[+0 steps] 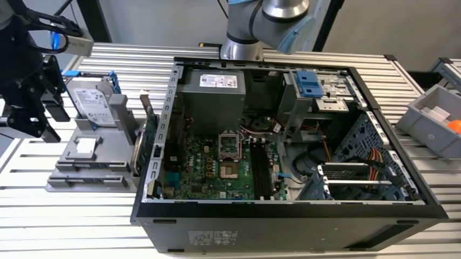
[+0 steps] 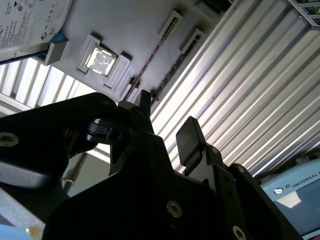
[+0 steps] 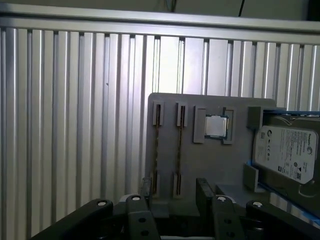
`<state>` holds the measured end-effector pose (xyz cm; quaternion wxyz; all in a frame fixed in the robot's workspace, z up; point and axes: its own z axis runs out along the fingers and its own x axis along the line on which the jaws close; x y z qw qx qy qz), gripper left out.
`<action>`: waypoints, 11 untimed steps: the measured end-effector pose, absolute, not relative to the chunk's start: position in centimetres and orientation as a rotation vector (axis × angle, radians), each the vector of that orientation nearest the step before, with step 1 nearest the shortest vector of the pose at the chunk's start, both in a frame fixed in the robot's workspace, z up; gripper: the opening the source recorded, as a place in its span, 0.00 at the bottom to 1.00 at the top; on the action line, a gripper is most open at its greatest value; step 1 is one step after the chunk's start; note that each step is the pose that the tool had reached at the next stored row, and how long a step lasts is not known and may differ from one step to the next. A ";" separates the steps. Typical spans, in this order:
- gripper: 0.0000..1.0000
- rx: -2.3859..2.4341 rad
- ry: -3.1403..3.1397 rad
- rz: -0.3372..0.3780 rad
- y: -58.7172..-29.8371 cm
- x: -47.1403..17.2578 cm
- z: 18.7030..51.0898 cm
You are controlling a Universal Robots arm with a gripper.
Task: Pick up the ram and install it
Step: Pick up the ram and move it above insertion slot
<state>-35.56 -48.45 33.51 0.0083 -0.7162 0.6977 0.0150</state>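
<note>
The ram (image 3: 179, 150) shows as a thin dark stick seen edge-on, standing in a slot of the grey holder (image 3: 210, 165). A second thin edge (image 3: 156, 150) stands in the slot beside it. In the second wrist view the ram (image 2: 150, 65) runs across the holder just beyond my fingertips. My gripper (image 3: 174, 192) is open and holds nothing, hovering above the holder's near end, its fingers (image 3: 202, 187) straddling the line of the slots. In the exterior view my gripper (image 1: 51, 129) hangs at the exterior view's left, beside the holder (image 1: 94, 162). The motherboard's long black slots (image 1: 260, 172) lie inside the open computer case (image 1: 288, 210).
A silver hard drive (image 1: 94, 105) in a blue frame and a small square chip (image 3: 216, 126) sit on the same holder. A green expansion card (image 1: 148, 140) stands against the case's outer wall. A grey bin (image 1: 435, 116) is at the exterior view's right. The table is ribbed metal.
</note>
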 end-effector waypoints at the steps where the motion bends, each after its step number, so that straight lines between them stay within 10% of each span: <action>1: 1.00 -2.238 2.180 0.047 -48.5 -35.6 33.4; 11: 1.00 -2.238 2.181 0.047 -48.5 -35.6 32.6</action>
